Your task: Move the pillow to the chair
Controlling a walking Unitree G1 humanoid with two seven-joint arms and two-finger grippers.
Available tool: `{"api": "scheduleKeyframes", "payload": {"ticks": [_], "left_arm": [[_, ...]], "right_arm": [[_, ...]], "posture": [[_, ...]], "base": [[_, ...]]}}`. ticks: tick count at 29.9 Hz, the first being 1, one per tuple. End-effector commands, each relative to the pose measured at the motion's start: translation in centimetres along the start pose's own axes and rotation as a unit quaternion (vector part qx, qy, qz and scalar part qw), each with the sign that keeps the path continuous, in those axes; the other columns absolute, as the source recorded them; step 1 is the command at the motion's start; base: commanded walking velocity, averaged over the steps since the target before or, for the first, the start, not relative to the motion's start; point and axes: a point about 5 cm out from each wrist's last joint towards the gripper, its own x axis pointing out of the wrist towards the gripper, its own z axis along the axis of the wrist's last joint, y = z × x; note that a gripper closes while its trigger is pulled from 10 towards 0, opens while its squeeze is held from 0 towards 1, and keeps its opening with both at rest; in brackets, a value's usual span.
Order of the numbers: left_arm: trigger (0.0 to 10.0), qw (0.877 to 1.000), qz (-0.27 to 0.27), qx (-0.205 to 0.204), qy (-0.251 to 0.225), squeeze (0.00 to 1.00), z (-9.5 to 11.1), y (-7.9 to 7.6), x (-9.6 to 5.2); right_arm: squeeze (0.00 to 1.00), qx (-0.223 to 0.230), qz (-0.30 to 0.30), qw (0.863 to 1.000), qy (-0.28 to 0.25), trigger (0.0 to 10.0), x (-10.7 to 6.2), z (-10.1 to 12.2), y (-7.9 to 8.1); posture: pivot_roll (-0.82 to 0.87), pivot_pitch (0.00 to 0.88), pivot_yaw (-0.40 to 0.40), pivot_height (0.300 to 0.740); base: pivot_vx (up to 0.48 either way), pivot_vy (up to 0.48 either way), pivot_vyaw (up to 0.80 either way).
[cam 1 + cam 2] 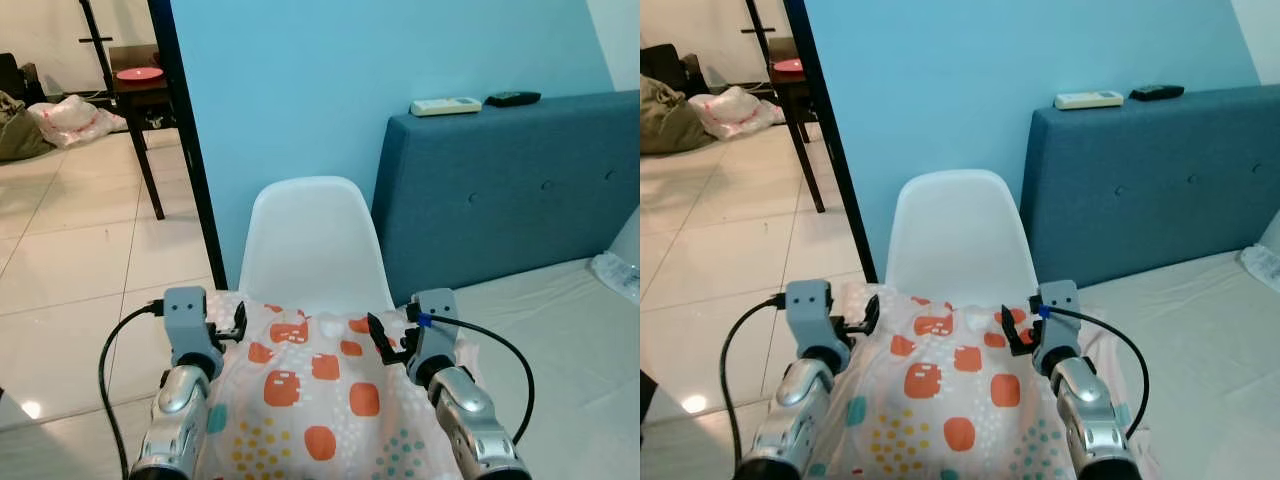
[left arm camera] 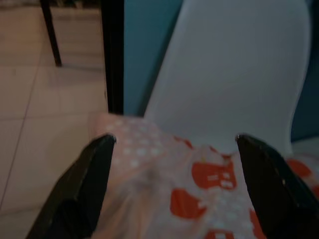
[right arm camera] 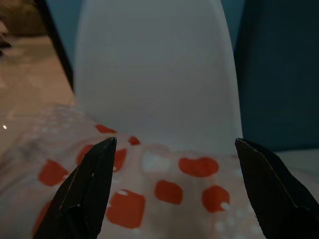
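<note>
Currently pillow (image 1: 320, 390) sits on the chair (image 1: 312, 240) seat, far edge at the backrest. Left end effector (image 1: 237, 322) and right end effector (image 1: 387, 340) flank it, fingers spread wide, pinching nothing. Likely let go of it on the chair.

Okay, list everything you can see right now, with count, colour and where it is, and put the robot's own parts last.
pillow: one, pale pink with orange patches, between the two grippers on the chair seat
chair: one, white, against the blue wall
headboard: one, dark blue, right of the chair
remote controls: two, one white and one black, on top of the headboard
mattress: one, white, lower right
dark table: one, far left, holding a red plate
bags: a white one and an olive one, on the tiled floor
left gripper: open, at the pillow's left edge
right gripper: open, at the pillow's right edge
</note>
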Motion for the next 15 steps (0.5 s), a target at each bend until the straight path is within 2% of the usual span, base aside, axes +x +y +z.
{"api": "scheduleKeyframes", "payload": {"ticks": [1, 6, 15], "left_arm": [[10.0, 1.000, 0.002, -0.004, 0.011, 0.00, -0.28, -0.22, -0.54], [10.0, 1.000, -0.011, -0.005, 0.025, 0.00, -0.87, -0.77, -1.09], [10.0, 0.999, -0.014, -0.006, 0.045, 0.00, -1.00, -1.17, -1.34]], "right_arm": [[0.00, 0.002, 0.008, 1.000, 0.007, 10.0, -0.36, -0.19, 0.56], [0.00, 0.002, 0.006, 1.000, 0.018, 10.0, -0.92, -0.80, 0.45], [0.00, -0.006, -0.007, 1.000, 0.020, 10.0, -1.02, -0.11, -0.29]], "posture": [[-0.08, 0.000, -0.005, 0.740], [-0.08, 0.000, -0.009, 0.740], [-0.09, 0.000, -0.006, 0.740]], "base": [[0.000, 0.000, 0.00], [0.000, 0.000, 0.00], [-0.308, 0.000, 0.00]]}}
